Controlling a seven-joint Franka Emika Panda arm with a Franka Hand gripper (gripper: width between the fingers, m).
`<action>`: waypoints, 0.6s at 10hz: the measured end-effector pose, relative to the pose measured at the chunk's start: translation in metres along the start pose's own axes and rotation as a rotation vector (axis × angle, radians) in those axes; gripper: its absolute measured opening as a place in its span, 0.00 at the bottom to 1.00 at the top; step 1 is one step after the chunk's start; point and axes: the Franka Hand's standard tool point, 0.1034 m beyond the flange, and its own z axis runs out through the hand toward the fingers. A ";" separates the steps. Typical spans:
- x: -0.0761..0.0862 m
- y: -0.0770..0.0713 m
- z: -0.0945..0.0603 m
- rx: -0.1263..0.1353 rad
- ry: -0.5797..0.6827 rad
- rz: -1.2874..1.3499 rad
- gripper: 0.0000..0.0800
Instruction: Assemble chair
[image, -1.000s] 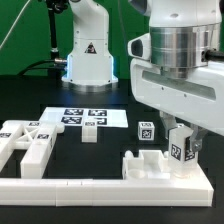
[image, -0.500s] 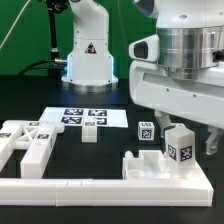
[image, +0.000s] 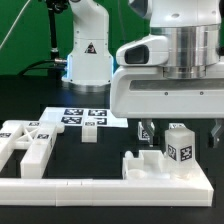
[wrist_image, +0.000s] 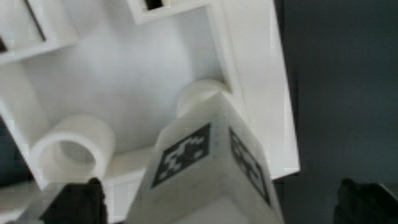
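Note:
A short square white post (image: 178, 142) with black-and-white tags stands upright on the white chair slab (image: 150, 166) at the exterior view's right. My gripper (image: 181, 131) is open and straddles the post's top. Its dark fingertips (image: 145, 130) stand apart from the post on both sides, so nothing is held. In the wrist view the same post (wrist_image: 205, 150) rises between the two dark fingers (wrist_image: 75, 205), with gaps on each side, over the slab (wrist_image: 160, 60). The X-braced panel (image: 25, 140) lies at the exterior view's left.
The long white L-shaped rail (image: 90, 186) runs along the front. The marker board (image: 85, 116) lies mid-table with a small white post (image: 90, 130) by it. Another tagged post (image: 146, 129) stands behind the slab. The arm's base (image: 88, 50) is at the back.
The jaws have opened wide and let go of the tagged post, which stays upright on the slab. The hand has stayed at the same spot and height.

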 end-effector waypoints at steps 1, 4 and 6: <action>0.004 0.003 0.001 -0.001 -0.001 -0.092 0.81; 0.005 0.001 0.002 -0.014 0.001 -0.186 0.79; 0.004 -0.001 0.002 -0.008 0.000 -0.075 0.58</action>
